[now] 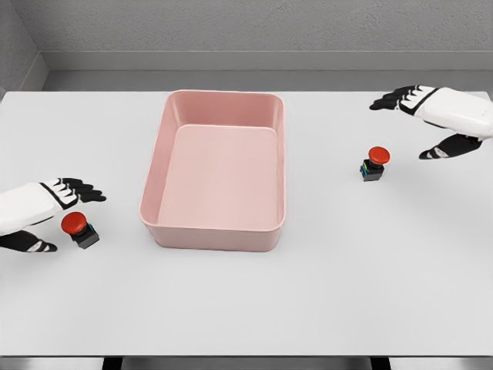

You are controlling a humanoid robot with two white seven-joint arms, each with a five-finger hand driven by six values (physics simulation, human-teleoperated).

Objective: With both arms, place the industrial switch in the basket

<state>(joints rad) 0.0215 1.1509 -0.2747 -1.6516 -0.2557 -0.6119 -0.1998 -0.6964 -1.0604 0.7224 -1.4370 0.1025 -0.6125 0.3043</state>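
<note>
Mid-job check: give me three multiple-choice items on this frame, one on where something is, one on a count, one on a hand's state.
1. Where is the left switch?
A. In the basket
B. On the table, between the left hand's thumb and fingers
C. At the far table edge

2. How many red-capped switches are in view?
A. One
B. Two
C. Three

3. What is the right hand doing?
A. Open, apart from the right switch
B. Shut on it
C. Resting in the basket

Answers: 1 B, it stands on the table inside the left hand's open span; 2 B, one each side of the pink basket; 3 A, fingers spread with a gap to the switch.
</note>
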